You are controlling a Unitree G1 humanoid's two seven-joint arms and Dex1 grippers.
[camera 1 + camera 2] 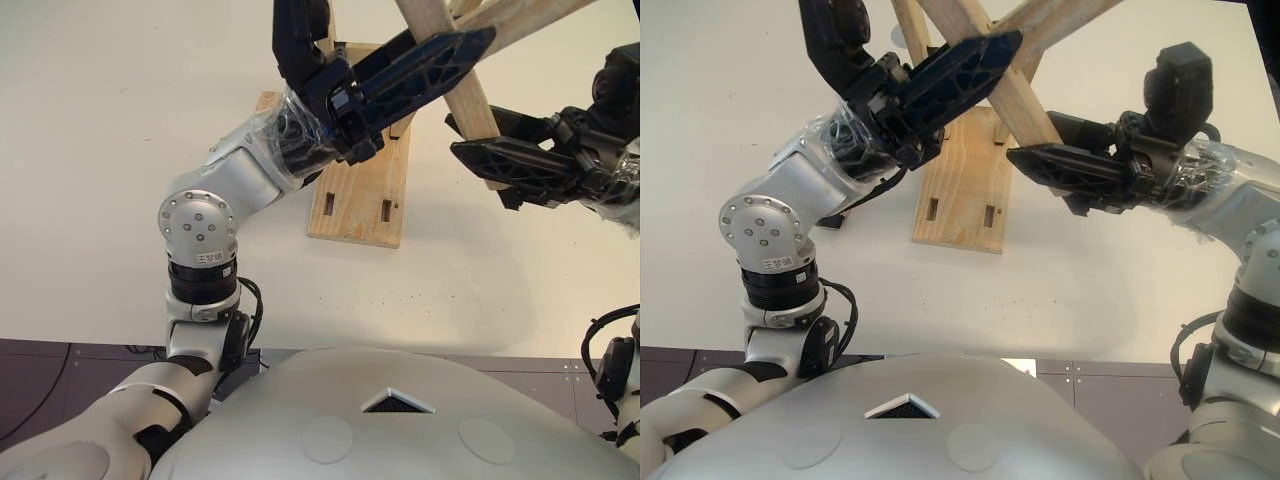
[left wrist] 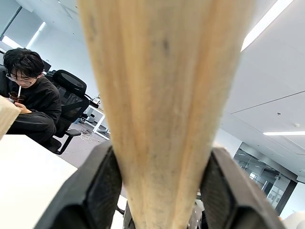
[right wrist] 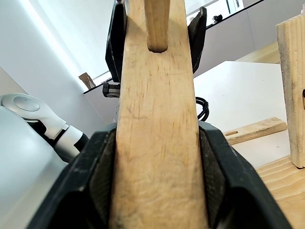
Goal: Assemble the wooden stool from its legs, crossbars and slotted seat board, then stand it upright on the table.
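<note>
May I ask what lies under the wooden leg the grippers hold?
The slotted seat board lies flat on the table, two slots showing; the leg and left gripper cover its far end.

The seat board (image 1: 355,205) lay flat on the surface (image 1: 120,120) at 12 o'clock. Above it, at 11 o'clock, the left end effector (image 2: 159,200) clamped the first leg (image 2: 162,95). At 2 o'clock the right end effector (image 1: 1040,140) clamped the same leg (image 1: 1000,85), which rose across the board's far end. A crossbar (image 3: 157,21) sat in this leg's slot. A loose bar (image 3: 252,131) lay on the surface just beside the board.
</note>
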